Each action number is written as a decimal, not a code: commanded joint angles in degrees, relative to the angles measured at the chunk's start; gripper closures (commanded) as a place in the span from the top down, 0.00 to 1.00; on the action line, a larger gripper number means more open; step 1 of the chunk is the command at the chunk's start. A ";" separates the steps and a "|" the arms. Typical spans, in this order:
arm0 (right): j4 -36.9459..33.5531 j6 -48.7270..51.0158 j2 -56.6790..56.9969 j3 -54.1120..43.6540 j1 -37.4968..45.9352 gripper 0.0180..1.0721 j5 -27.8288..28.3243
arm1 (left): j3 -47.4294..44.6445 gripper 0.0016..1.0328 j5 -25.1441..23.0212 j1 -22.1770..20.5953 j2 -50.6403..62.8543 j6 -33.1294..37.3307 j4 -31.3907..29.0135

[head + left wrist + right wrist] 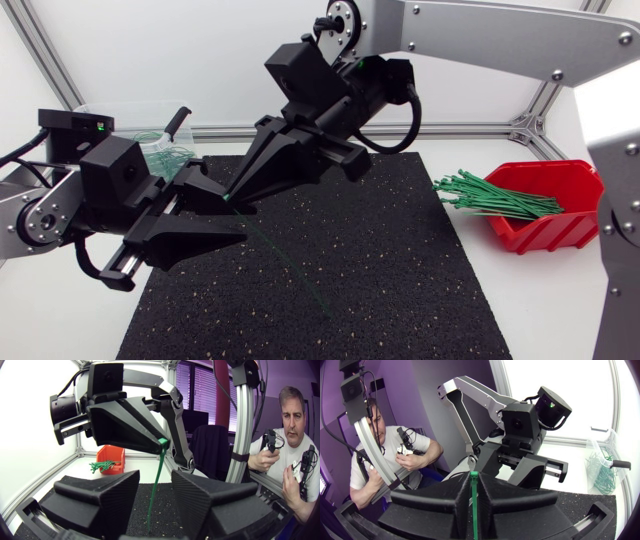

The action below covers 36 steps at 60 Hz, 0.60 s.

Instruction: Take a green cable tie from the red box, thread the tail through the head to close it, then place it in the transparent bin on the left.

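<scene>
Black speckled matting [400,290] covers the middle of the white table [560,320], and above its left half one green cable tie [157,480] hangs from the right gripper [232,200]. That gripper is clamped on the head end, both fingers pressed flat against the strip. The tie's long axis runs downward and slants toward the mat's near edge, with the tail lowest and free; whether its tip touches the mat cannot be told. The tail drops through the gap of the left gripper [155,474], whose fingers [95,497] stand well apart on either side of it without touching. The left arm is therefore nearer the free tail, and closing its jaws would likely catch the tail for bending up to the head. Spare ties [495,197] spill from the red box [560,232] at the table's right edge, and the transparent bin [150,125] sits at the far left corner
</scene>
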<state>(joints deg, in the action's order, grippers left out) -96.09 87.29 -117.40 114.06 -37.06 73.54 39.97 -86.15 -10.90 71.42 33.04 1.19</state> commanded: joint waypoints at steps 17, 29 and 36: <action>-10.96 3.86 1.39 -3.76 1.02 0.05 0.82 | -0.68 0.32 -1.39 -1.58 -0.67 -0.87 0.48; -10.96 4.47 1.39 -3.93 1.11 0.05 1.17 | -0.24 0.23 -1.39 -1.67 -0.75 -1.66 0.48; -11.04 4.56 1.39 -3.93 1.37 0.05 1.17 | -0.24 0.16 -1.48 -1.67 -0.84 -1.84 0.57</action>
<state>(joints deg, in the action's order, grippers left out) -96.07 90.11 -116.88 111.50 -36.18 73.95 39.97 -86.15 -12.21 71.29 31.94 1.19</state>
